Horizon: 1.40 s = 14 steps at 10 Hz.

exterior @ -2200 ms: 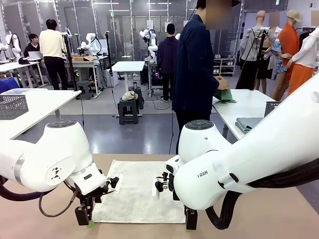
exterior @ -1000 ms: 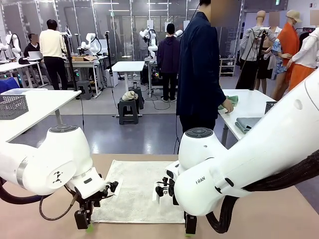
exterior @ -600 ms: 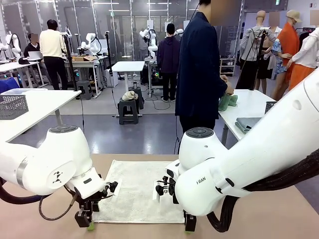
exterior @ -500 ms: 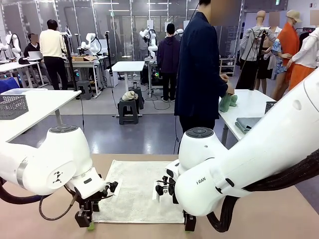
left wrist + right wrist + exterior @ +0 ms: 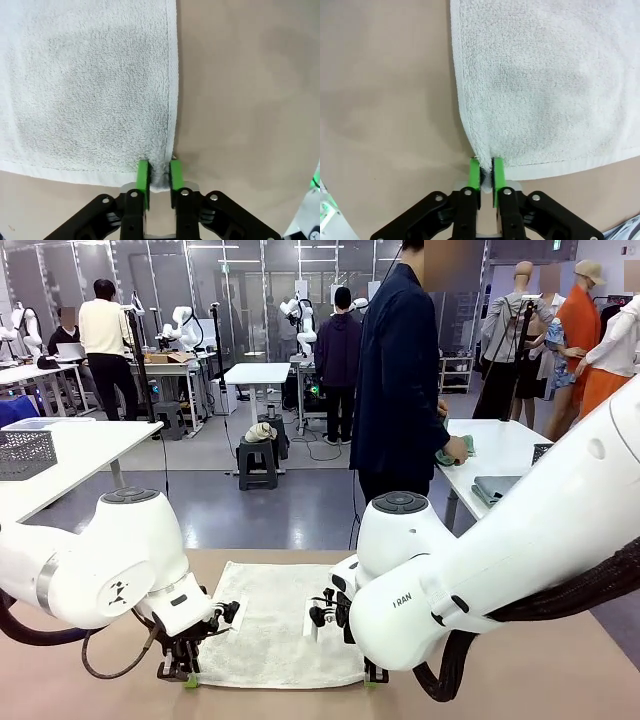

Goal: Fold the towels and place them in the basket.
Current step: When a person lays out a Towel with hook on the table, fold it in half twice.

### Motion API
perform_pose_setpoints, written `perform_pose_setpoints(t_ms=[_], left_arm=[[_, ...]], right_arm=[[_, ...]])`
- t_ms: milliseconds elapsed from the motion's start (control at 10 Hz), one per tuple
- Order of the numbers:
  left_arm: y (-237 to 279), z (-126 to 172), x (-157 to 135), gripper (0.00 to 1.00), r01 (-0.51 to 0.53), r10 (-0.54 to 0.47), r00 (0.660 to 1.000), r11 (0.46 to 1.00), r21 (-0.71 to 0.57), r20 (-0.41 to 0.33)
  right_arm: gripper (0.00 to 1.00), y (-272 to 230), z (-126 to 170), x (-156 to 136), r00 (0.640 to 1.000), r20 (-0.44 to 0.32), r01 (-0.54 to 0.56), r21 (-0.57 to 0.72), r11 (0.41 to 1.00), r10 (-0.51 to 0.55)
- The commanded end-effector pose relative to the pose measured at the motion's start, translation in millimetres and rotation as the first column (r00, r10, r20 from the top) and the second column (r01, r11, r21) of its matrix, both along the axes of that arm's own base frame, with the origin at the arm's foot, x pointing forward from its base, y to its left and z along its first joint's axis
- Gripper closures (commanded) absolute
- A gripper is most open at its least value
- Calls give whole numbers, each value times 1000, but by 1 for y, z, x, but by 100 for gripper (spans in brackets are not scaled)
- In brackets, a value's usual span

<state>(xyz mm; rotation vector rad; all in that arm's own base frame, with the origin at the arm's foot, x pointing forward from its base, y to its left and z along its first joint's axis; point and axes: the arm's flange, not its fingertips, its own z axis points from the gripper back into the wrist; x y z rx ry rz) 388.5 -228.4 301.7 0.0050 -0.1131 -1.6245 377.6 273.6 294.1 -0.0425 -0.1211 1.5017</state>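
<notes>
Both pinched: the left claw (image 5: 160, 175) and right claw (image 5: 486, 172) clamped the cream towel's (image 5: 275, 625) near corners, flat mid-table (image 5: 280, 706). Lifting evenly together should keep the fold square.

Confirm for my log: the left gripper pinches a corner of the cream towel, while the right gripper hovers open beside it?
No: the right gripper is also shut on a corner of the cream towel, per the right wrist view; the left gripper pinches its corner.
</notes>
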Motion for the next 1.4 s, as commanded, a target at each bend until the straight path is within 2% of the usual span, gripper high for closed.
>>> perform_pose_setpoints(t_ms=[0,300,400,500,800,900,1100,1300], left_arm=[[-4,3,3,100,8,-9,999,1000,17,37],[-4,11,3,100,5,-5,998,1000,5,55],[-2,15,1,100,-13,13,998,1000,1,65],[-3,7,2,100,13,-13,1000,1000,1,20],[-3,7,2,100,13,-13,1000,1000,1,20],[-2,8,3,95,11,-11,1000,1000,0,22],[-7,31,9,95,7,-8,998,1000,7,61],[-13,50,16,95,-13,10,994,1000,26,111]], right_arm=[[100,2,-9,0,1000,-15,-8,-13,1000,8],[100,2,-5,0,999,-22,-39,-41,998,38],[100,2,-4,1,1000,2,-29,-60,998,29],[100,1,0,0,1000,2,-16,-10,1000,16],[100,1,0,0,1000,2,-16,-10,1000,16],[95,2,0,0,1000,8,-28,-17,999,28],[95,5,25,12,998,-12,-66,19,998,66],[95,8,48,23,998,-2,-57,18,998,57]])
